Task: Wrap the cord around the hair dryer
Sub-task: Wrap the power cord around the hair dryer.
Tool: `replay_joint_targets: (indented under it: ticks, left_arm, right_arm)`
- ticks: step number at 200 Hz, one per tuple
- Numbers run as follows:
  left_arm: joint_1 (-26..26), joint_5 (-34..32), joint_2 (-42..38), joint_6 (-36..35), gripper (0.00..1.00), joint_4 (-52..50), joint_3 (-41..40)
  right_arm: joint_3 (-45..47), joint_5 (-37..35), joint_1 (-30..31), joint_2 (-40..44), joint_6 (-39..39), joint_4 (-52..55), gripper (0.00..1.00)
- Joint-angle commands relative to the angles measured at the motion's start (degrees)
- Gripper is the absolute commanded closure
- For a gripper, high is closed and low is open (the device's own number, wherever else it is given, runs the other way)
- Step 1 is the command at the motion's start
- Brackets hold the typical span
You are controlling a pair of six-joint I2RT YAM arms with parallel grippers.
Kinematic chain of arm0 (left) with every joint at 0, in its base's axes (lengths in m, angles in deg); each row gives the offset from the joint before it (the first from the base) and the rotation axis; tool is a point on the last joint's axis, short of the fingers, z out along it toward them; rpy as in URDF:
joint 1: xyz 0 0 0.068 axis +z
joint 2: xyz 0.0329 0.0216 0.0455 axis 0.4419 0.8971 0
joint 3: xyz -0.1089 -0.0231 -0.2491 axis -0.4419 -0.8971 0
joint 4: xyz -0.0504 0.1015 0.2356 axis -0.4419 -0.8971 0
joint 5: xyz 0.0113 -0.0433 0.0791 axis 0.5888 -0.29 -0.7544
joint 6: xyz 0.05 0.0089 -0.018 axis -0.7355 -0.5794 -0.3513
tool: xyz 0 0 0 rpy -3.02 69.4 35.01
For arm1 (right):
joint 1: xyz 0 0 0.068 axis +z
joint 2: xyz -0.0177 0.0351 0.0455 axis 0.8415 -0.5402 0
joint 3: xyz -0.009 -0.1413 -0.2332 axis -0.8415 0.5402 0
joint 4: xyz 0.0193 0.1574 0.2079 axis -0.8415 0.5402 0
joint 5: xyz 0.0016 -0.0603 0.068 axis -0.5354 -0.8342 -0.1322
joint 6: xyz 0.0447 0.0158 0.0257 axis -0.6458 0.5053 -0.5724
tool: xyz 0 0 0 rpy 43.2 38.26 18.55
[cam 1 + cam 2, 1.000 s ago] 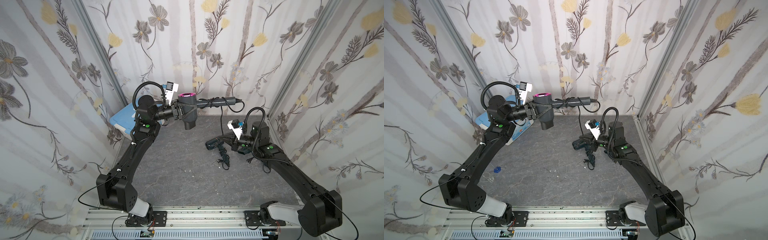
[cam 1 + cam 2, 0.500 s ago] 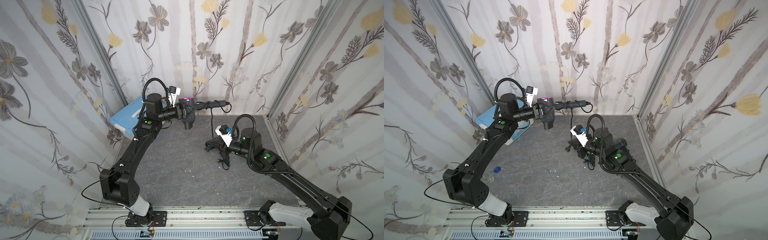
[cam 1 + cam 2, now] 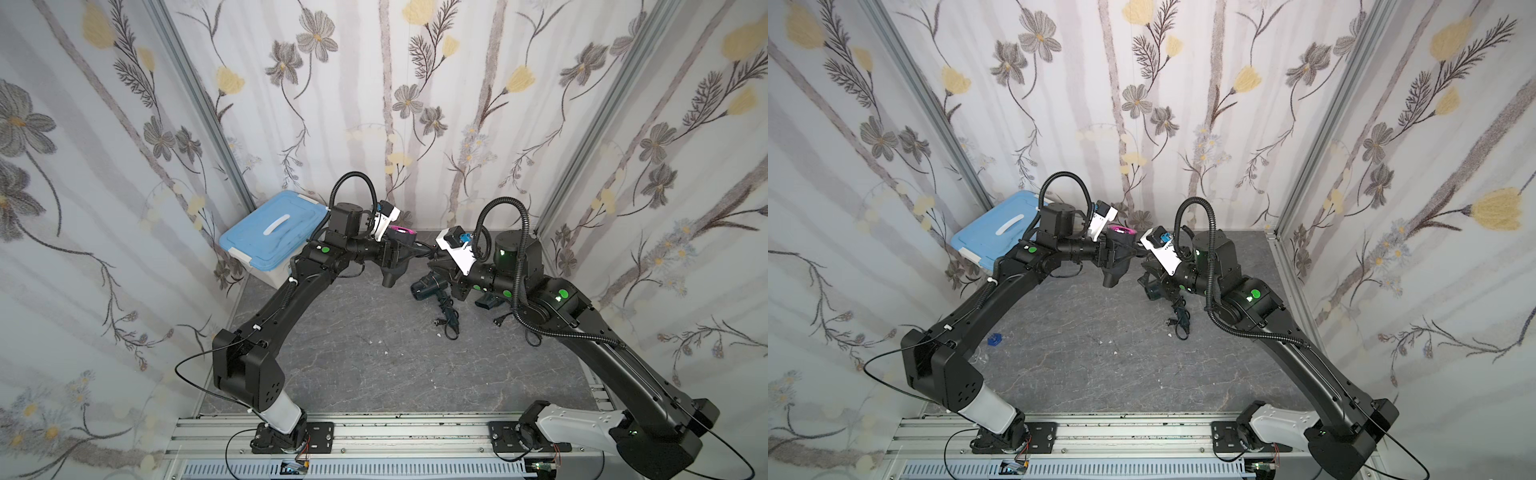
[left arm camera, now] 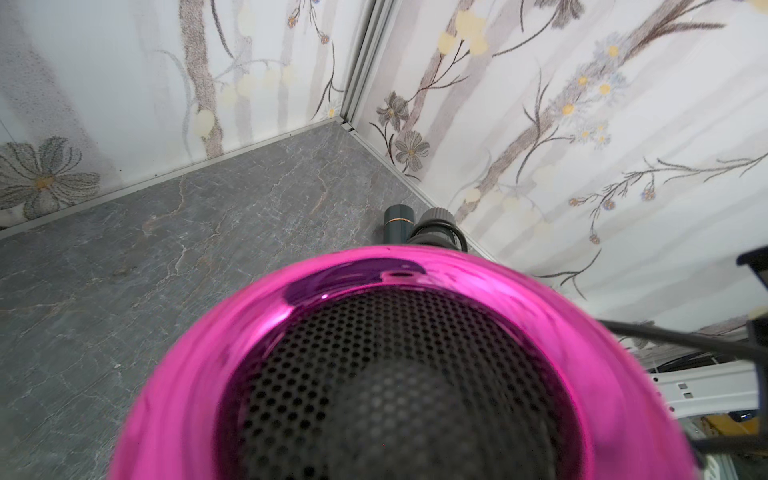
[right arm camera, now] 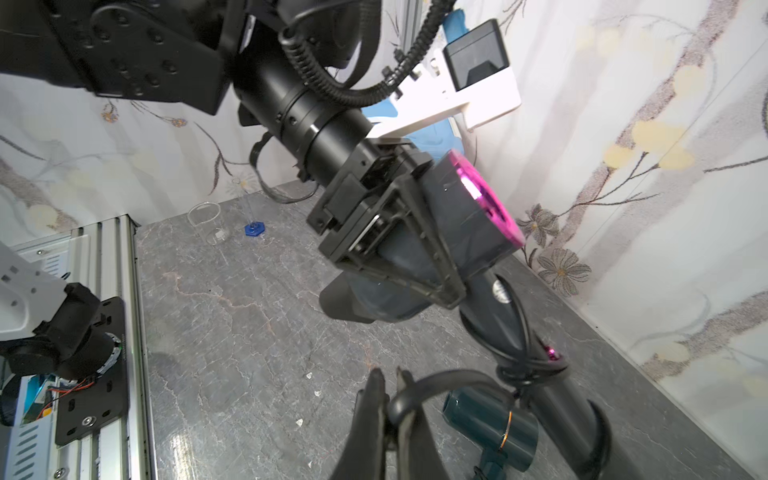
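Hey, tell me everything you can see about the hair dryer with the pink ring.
The hair dryer is dark grey plastic with a glossy magenta ring around a black perforated rear grille. The left pincer clamps it across the middle, above the table, grille end up and nozzle angled down. The black cord is looped around its handle and runs to the right pincer, which is shut on it.

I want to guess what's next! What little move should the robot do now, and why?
Probably swing the cord once more round the handle: the right end effector pinches the cord, the left end effector holds the hair dryer off the table, and several loops already circle the handle.
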Motion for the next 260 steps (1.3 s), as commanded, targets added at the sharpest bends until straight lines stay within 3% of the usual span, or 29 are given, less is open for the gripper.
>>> replay_joint_targets:
  ticks: [1,58,102,123,186,260]
  left_arm:
    - [-1.50,-6.22,-1.18,-6.84,1.00,-4.05,-0.59]
    - [-3.39,-2.14,-4.69,-11.93,1.00,-9.65,-3.33]
    - [-4.53,3.55,-5.03,-12.44,1.00,-10.46,-2.34]
    - [-4.87,5.47,-4.63,-12.45,1.00,-10.82,-1.30]
    - [-4.58,8.81,-6.18,-11.79,1.00,-9.78,-1.57]
    - [-2.06,15.10,-7.20,-7.23,1.00,-5.02,-2.16]
  right_arm:
    - [-2.34,3.35,-2.11,-1.11,-0.63,-4.66,1.00]
    - [-8.29,12.28,-14.19,-5.56,-5.90,-3.23,1.00]
    - [-8.08,15.02,-16.17,-9.35,-10.69,-3.97,1.00]
    - [-5.90,15.47,-16.39,-10.35,-13.89,-6.55,0.82]
    - [-1.28,16.05,-18.94,-11.94,-16.57,-8.37,0.68]
    - [6.85,26.61,-24.17,-11.70,-18.24,-13.20,0.46]
